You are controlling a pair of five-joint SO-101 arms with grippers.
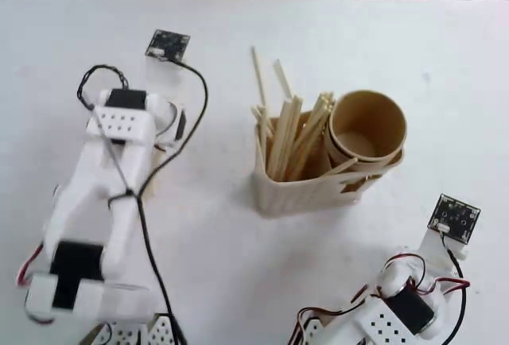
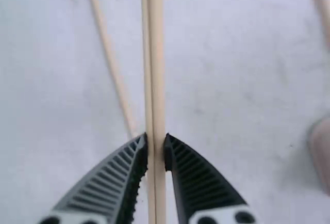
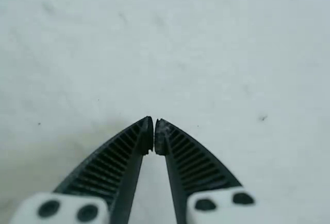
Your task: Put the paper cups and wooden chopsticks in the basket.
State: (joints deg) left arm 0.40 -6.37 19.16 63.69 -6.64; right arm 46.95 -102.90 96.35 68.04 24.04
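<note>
The left claw (image 2: 155, 146) is almost shut and pinches a stick pair (image 2: 153, 53) (two sticks side by side) right at its tips. The pair runs straight out past the tips and back between the fingers (image 2: 111, 182). Under it is the white table (image 2: 247, 79), where a thin stick (image 2: 109, 59) lies just beside the pair. The right claw (image 3: 154, 131) is pressed together, tip touching tip, above plain white table. From above, the basket (image 1: 306, 194) stands in the middle of the table. The cups (image 1: 367, 126) sit stacked in the basket's right end, mouths up. A bunch of sticks (image 1: 288, 142) stands in its left part and leans out over the rim. Two more sticks (image 1: 259, 75) show just behind the basket (lying down or poking out, I cannot tell). The left arm (image 1: 103, 194) is well to the left of the basket, with a wide stretch of table between them. The right arm (image 1: 398, 313) is near the basket, in front of it and to the right. The table's far edge is well behind the basket.
</note>
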